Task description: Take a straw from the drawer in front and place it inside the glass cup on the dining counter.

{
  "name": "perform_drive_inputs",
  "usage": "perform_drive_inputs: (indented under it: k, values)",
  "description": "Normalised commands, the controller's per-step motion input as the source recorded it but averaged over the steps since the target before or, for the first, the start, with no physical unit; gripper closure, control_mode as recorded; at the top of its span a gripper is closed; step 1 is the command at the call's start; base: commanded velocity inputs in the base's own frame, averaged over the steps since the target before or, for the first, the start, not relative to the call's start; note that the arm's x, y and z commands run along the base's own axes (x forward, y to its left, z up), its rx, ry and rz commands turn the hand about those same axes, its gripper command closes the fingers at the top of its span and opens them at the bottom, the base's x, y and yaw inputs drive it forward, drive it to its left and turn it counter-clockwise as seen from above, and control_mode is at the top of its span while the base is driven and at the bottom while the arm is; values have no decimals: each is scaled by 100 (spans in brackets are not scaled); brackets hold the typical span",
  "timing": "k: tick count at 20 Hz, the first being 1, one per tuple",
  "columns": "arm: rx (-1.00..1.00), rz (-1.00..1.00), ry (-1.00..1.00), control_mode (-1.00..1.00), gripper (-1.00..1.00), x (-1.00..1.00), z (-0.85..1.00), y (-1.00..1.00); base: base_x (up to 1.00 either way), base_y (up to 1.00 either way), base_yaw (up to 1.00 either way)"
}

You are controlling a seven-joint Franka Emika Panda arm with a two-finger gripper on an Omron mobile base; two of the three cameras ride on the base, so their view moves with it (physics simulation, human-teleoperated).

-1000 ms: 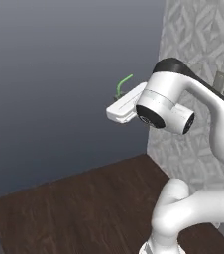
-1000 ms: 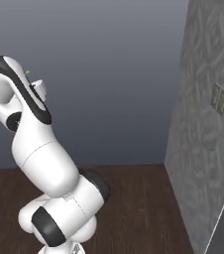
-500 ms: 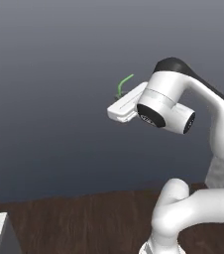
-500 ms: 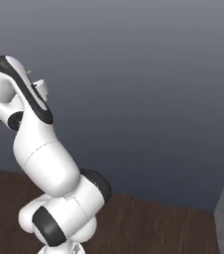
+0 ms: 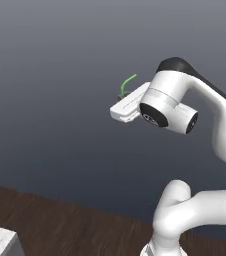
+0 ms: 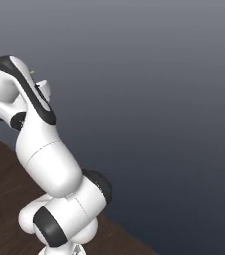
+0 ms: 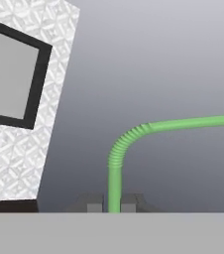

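Observation:
The light-green straw (image 7: 115,173) stands up between the two dark fingertips in the hand view, and its ribbed bend turns off to the right edge. My gripper (image 7: 111,203) is shut on the straw's lower end. In the left base view the straw's bent top (image 5: 126,84) pokes up behind the white hand, which is held high in front of a plain grey wall. A tiny green tip of the straw (image 6: 32,72) peeks over the arm in the right base view. The drawer and the glass cup are out of view.
A white marble-look corner (image 5: 0,242) sits at the lower left of the left base view on a dark wood floor (image 5: 75,227). In the hand view, a white patterned wall (image 7: 20,144) with a black-framed grey panel (image 7: 7,79) fills the left side.
The whole scene has swung sideways, so the base is turning: the patterned wall has left both base views and a marble-look corner has come in at lower left. The arm keeps its pose, straw still held.

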Motion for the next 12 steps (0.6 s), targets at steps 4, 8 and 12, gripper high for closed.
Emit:
perform_drive_inputs:
  k: [4,8,12]
  values:
    - [0,0,0,100,100,0,0,0,94,-23,70]
    - [0,0,0,100,100,0,0,0,87,-30,67]
    - [0,0,0,100,100,0,0,0,86,-30,66]
